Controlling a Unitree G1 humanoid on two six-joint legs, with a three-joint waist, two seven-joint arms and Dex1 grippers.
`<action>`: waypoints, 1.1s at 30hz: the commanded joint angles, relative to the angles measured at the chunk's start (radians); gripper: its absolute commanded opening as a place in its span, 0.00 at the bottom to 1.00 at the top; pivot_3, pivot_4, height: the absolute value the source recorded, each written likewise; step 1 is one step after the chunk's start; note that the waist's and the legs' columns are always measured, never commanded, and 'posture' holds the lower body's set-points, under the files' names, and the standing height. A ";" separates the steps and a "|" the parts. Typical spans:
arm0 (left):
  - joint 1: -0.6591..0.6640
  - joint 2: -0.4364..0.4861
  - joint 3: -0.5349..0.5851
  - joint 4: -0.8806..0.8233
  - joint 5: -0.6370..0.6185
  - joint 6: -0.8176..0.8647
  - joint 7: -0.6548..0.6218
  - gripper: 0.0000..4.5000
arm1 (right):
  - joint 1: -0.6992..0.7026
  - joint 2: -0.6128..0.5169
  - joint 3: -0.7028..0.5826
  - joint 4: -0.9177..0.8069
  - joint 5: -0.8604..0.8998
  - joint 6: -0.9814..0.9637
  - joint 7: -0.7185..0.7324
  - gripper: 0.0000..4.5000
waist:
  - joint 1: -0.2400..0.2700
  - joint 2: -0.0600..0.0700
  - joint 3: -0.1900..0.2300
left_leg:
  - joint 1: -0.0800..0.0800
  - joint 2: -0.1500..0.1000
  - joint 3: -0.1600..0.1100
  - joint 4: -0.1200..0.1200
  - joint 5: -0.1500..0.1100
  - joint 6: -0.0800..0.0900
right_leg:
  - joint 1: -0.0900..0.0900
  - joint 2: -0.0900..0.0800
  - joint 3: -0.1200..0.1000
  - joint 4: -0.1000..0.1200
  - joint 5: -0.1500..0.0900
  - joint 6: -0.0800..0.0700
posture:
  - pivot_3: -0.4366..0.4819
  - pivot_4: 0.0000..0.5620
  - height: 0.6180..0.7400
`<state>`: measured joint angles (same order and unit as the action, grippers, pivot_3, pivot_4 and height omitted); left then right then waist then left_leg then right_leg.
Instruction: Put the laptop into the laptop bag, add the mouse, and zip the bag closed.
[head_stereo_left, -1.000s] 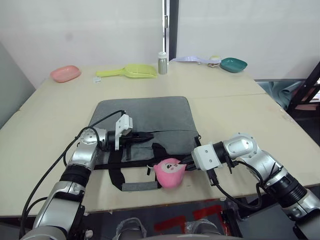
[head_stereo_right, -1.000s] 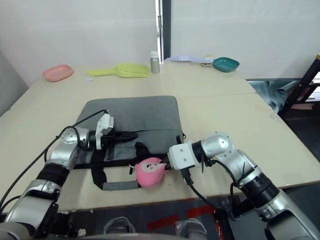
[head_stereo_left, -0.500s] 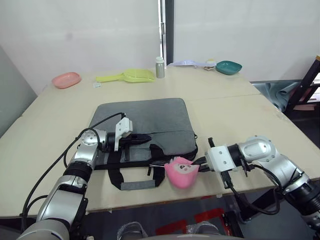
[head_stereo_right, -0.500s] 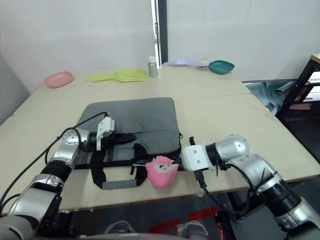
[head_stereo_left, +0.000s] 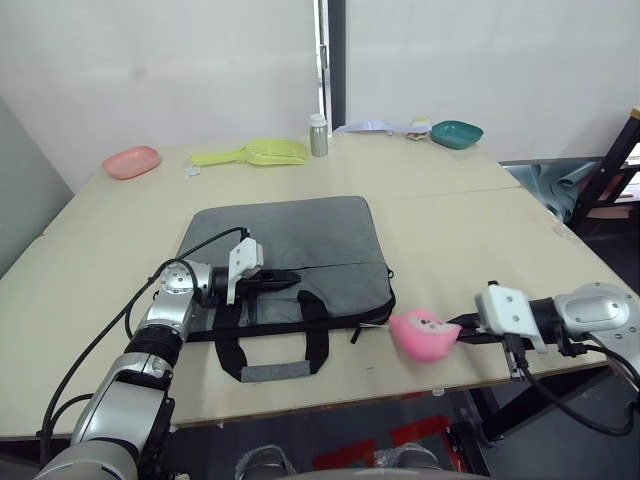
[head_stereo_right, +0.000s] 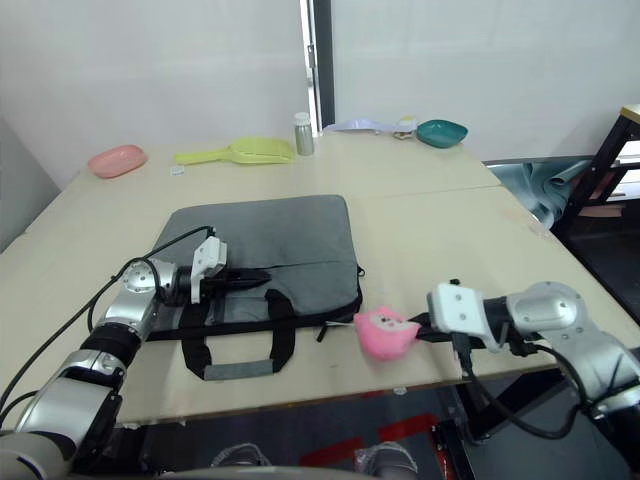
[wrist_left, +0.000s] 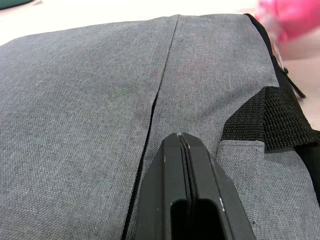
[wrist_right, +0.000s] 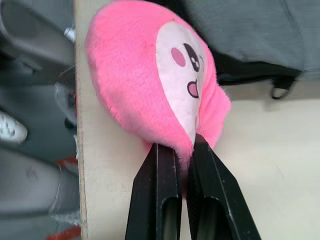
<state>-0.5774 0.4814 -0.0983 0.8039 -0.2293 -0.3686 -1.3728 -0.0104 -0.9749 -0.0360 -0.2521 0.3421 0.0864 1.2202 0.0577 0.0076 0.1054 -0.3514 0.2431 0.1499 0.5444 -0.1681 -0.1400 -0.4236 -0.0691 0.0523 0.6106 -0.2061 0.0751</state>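
The grey laptop bag (head_stereo_left: 290, 235) lies flat mid-table, its black strap handles (head_stereo_left: 272, 352) spread toward the front edge. My left gripper (head_stereo_left: 292, 276) is shut and rests on the bag's top beside the zip line (wrist_left: 150, 115), with nothing seen between its fingers (wrist_left: 170, 165). My right gripper (head_stereo_left: 456, 327) is shut on a pink plush toy (head_stereo_left: 420, 336) just right of the bag, near the table's front edge. In the right wrist view the fingers (wrist_right: 160, 175) pinch the plush toy's (wrist_right: 145, 75) lower edge. The laptop and the mouse are out of view.
Along the far edge of the table stand a pink dish (head_stereo_left: 131, 160), a yellow-green scoop (head_stereo_left: 255, 152), a small metal bottle (head_stereo_left: 319, 134), a pale lilac brush (head_stereo_left: 375, 126) and a teal bowl (head_stereo_left: 457, 133). A dark metal rack (head_stereo_left: 612, 170) stands off the table's right side.
My right gripper has carried the pink plush toy rightward, off the bag's handles to the bare table beside the bag. The left gripper has stayed on the bag.
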 joint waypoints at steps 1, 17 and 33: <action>0.067 0.017 -0.050 0.137 0.101 0.009 0.009 0.00 | 0.021 -0.008 -0.093 -0.039 0.076 0.075 -0.021 0.01 | 0.000 0.000 0.000 | 0.000 0.000 0.000 0.000 0.000 0.000 | 0.000 0.000 0.000 -0.001 0.000 0.000 | 0.48 0.27 1.00; 0.055 0.005 -0.060 0.140 0.104 -0.004 -0.008 0.00 | -0.095 0.135 -0.195 0.017 0.239 0.487 -0.352 0.01 | -0.003 0.000 0.000 | -0.008 -0.013 -0.002 -0.011 0.000 0.000 | -0.010 -0.007 0.003 -0.007 -0.002 0.003 | 0.48 0.27 1.00; 0.061 0.008 -0.060 0.150 0.105 -0.014 -0.022 0.00 | -0.210 0.228 -0.157 0.086 0.090 0.493 -0.551 0.01 | -0.007 0.001 -0.001 | -0.010 -0.013 -0.002 -0.011 0.000 0.000 | -0.011 -0.007 0.002 -0.008 -0.002 0.003 | 0.48 0.27 1.00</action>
<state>-0.5901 0.4821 -0.0999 0.8354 -0.2231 -0.4199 -1.3929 -0.1848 -0.7555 -0.1797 -0.1732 0.4616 0.6141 0.7239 0.0506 0.0083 0.1047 -0.3609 0.2299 0.1480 0.5337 -0.1680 -0.1400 -0.4347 -0.0763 0.0542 0.6023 -0.2079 0.0786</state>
